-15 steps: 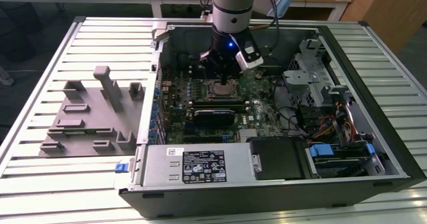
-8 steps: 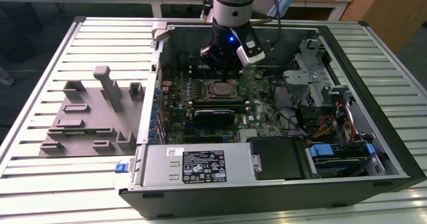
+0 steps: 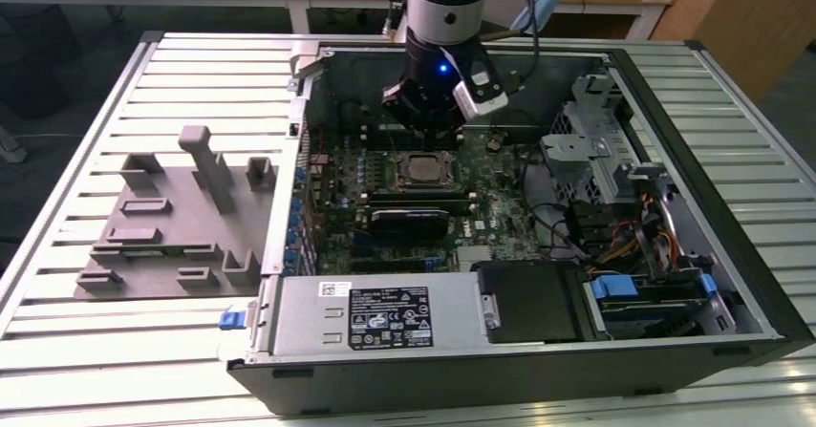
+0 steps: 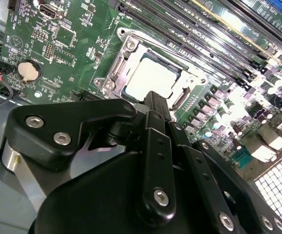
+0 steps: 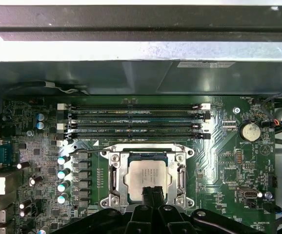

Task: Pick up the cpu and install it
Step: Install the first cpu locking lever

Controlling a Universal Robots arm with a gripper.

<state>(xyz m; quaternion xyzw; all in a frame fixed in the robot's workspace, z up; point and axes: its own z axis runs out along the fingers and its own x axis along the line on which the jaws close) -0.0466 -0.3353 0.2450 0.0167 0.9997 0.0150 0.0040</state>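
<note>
CPU (image 5: 147,176), a small flat square with a silvery metal top, is lying level inside its socket frame (image 5: 114,181) on the green motherboard (image 5: 219,161), directly under the tips of the claw (image 5: 153,194). The claw is hanging over it with its two black fingers drawn narrow, pressed together and gripping nothing that I can see. In the first wrist view the tips are overlapping the chip's nearest edge, but I cannot tell whether they are touching it.

Judging by its look, the chip is light, thin and stiff, with a smooth top that would be slippery and fine contacts beneath that would be fragile. Two opposite edges look like the safest place to take hold, keeping it flat.

Beyond the chip, farther from the claw, four long memory slots (image 5: 131,122) are running side by side. Around the claw, the walls of the open computer case (image 3: 612,64) are standing. Well away from the claw, outside the case on the slatted table (image 3: 76,351), a grey tray (image 3: 166,226) of blocks is sitting.
</note>
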